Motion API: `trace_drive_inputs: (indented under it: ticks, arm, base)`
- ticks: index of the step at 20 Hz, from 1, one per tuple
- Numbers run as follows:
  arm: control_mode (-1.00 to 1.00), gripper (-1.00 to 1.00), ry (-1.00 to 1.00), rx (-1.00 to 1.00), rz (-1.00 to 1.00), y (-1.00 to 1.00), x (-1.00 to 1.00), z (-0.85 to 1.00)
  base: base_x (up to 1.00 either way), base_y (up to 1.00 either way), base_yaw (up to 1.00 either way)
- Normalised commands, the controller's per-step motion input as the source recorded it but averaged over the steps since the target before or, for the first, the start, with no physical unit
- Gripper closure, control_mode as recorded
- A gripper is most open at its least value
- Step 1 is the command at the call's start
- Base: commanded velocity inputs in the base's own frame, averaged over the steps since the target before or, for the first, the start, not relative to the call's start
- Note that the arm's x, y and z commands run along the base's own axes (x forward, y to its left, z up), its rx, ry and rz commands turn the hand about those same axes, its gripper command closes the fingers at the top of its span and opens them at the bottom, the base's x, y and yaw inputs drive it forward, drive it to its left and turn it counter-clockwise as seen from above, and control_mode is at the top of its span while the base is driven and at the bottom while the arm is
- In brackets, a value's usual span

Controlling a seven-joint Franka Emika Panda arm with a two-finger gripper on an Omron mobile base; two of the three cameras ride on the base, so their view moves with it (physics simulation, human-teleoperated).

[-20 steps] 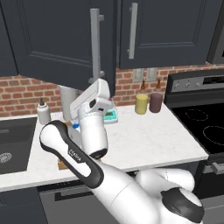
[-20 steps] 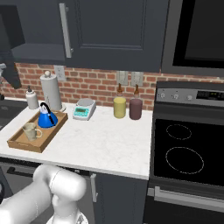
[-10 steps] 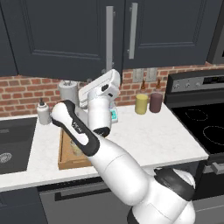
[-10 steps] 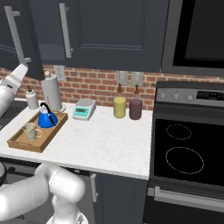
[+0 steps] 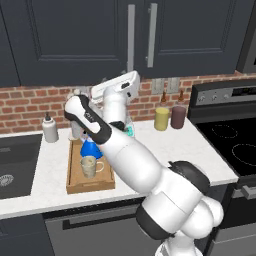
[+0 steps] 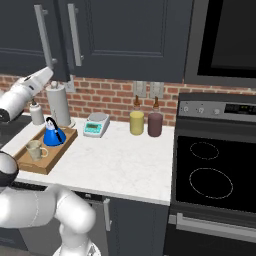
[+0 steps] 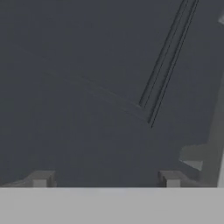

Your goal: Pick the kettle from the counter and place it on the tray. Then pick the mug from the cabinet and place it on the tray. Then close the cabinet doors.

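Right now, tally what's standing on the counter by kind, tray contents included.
Tray: 1
Blue kettle: 1
Beige mug: 1
Jars: 2, yellow jar, dark-red jar
Kitchen scale: 1
Tall grey cylinder: 1
Small grey bottle: 1
Total: 8

Arm raised high — tool (image 7: 106,178) spread wide, holding nothing.

Blue kettle (image 6: 52,133) and mug (image 6: 34,149) on tray (image 6: 55,158) — left door slightly ajar.
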Motion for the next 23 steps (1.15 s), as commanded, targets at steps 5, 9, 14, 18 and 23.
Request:
trace_drive_inputs:
  ticks: [5,9,14,18,23]
  arm:
    - [-1.00,-1.00,0.00,0.26,-0.02,0.05,0.61,0.33]
    - [-1.00,-1.00,0.00,0.26,0.00,0.02,0.54,0.29]
    - [-1.00,-1.00,0.00,0.24,0.00,0.11,0.48,0.25]
    - [-1.00,-1.00,0.00,0.22,-0.02,0.24,0.46,0.16]
    - [-1.00,-1.00,0.00,0.22,-0.02,0.23,0.56,0.16]
  base:
    - [0.00,0.00,0.00]
    - [0.00,0.00,0.00]
    - [0.00,0.00,0.00]
    - [0.00,0.00,0.00]
    - [0.00,0.00,0.00]
